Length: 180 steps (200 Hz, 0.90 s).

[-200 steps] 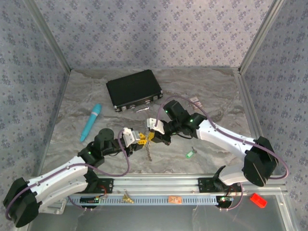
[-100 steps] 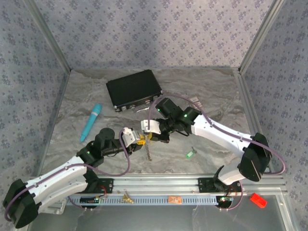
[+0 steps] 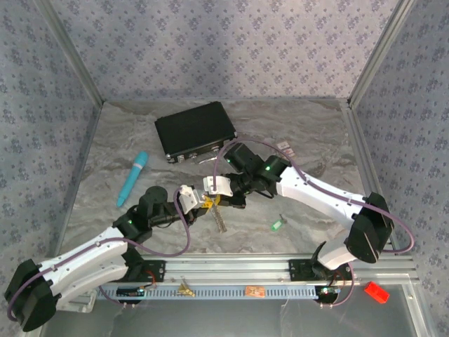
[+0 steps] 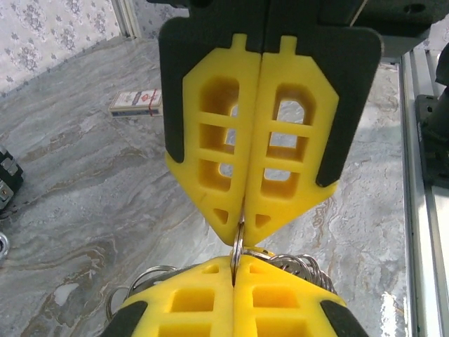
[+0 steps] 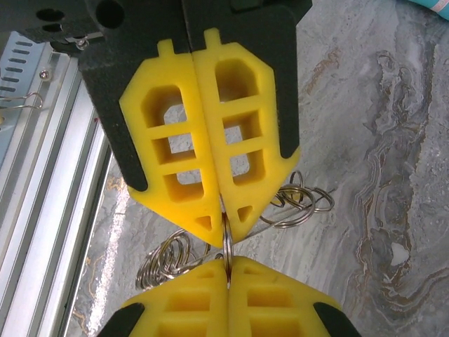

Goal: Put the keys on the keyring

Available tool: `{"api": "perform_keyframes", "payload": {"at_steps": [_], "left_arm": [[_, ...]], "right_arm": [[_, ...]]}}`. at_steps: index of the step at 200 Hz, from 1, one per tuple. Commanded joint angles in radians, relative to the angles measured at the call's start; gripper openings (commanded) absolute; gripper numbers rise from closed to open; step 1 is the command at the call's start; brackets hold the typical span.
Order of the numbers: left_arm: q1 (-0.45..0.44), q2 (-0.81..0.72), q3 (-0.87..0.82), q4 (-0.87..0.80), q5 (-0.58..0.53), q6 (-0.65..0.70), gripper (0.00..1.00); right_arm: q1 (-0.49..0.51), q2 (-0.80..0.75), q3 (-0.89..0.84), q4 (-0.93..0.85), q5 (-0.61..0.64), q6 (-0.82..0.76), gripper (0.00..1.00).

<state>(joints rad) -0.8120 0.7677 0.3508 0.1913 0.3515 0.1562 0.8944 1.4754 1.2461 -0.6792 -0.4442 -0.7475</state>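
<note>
- Top view: left claw [image 3: 198,201] and right claw [image 3: 214,193] meet tip to tip. The keyring [image 3: 220,221] trails from their tips, with a green key [image 3: 277,225] well to their right.
- Left wrist: left claw is clenched on the keyring (thin, slippery wire), so it should pinch squarely.
- Right wrist: right claw is clenched on the keyring too, and should part it gently.

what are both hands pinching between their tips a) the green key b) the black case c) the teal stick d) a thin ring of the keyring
d: the left hand and right hand are shut tip to tip on the keyring, gripping one thin metal ring.
</note>
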Motion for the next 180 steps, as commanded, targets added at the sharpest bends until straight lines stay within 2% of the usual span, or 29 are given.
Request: {"api": "perform_keyframes", "payload": {"at_steps": [1, 10, 24, 104, 138, 180], "left_arm": [[-0.004, -0.006, 0.005, 0.065, 0.008, 0.0, 0.0], [-0.005, -0.005, 0.003, 0.069, 0.01, -0.006, 0.0], [-0.005, -0.01, -0.012, 0.093, 0.012, -0.02, 0.0], [-0.005, -0.019, -0.083, 0.254, 0.016, -0.078, 0.0], [-0.005, -0.024, -0.1, 0.284, 0.018, -0.091, 0.0], [-0.005, -0.032, -0.114, 0.321, 0.017, -0.103, 0.0]], "right_arm": [[-0.019, -0.037, -0.032, 0.039, -0.057, 0.033, 0.15], [-0.04, -0.063, -0.07, 0.073, -0.086, 0.054, 0.23], [-0.074, -0.089, -0.117, 0.132, -0.138, 0.088, 0.26], [-0.107, -0.105, -0.239, 0.332, -0.242, 0.205, 0.29], [-0.109, -0.102, -0.254, 0.368, -0.259, 0.221, 0.27], [-0.109, -0.093, -0.257, 0.386, -0.273, 0.231, 0.15]]}}
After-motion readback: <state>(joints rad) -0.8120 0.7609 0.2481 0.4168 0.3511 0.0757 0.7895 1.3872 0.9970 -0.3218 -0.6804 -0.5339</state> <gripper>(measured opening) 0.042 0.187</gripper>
